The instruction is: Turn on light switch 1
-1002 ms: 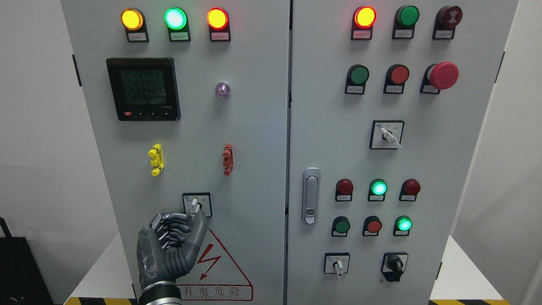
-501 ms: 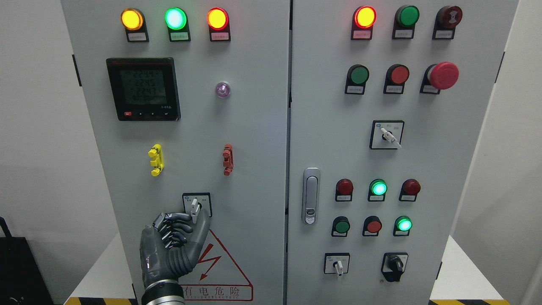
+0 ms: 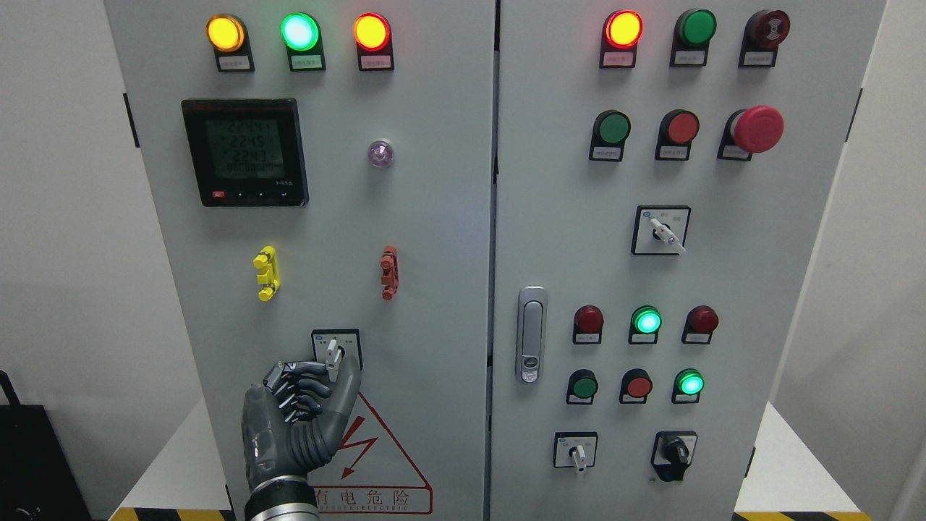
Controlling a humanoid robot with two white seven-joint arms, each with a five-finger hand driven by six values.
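Switch 1 [image 3: 333,354] has a white lever standing straight up, just above my left hand [image 3: 296,416]. My fingers [image 3: 300,376] are curled, touching its bottom, maybe pinching it. I can't tell.

Warning triangle [image 3: 376,452] at cabinet foot reads "有电危险"; the digital meter [image 3: 244,152] displays 2244, 2245, 2243; button labels illegible.
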